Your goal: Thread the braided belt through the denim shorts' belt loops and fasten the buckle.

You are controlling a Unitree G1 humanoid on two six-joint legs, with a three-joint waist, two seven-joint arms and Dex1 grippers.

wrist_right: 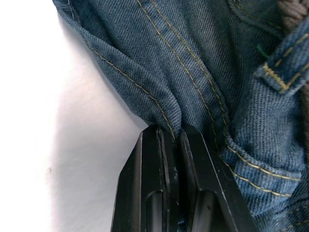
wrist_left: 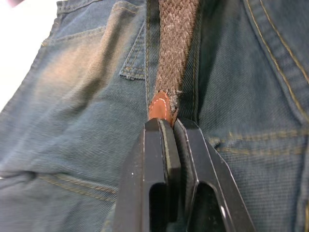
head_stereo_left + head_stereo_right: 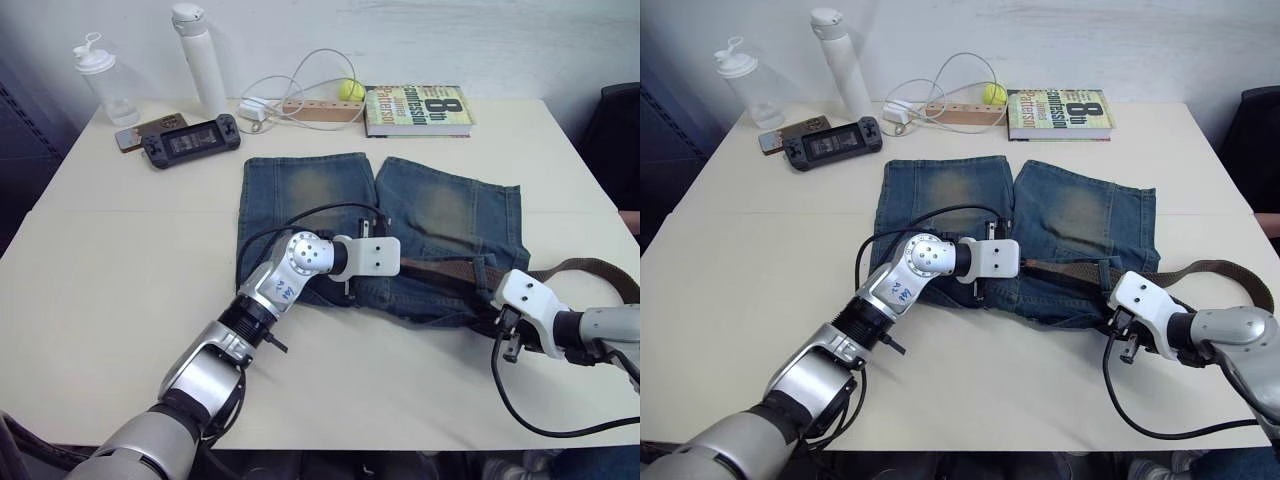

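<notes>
Farther from the head camera, the left gripper [image 2: 166,126] is clenched on the lighter brown tip [image 2: 160,107] of the braided belt [image 3: 450,268]; the right gripper [image 1: 176,133] pinches a fold of the denim shorts [image 3: 300,195] at the waistband; the belt's long axis runs along the waistband between the grippers, its free length looping off past the right one; any further pull looks like the left arm's, along that line.

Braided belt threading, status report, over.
Left gripper shut on brown braided belt tip. Right gripper pinching faded blue denim shorts waistband. Nothing in the way.
</notes>
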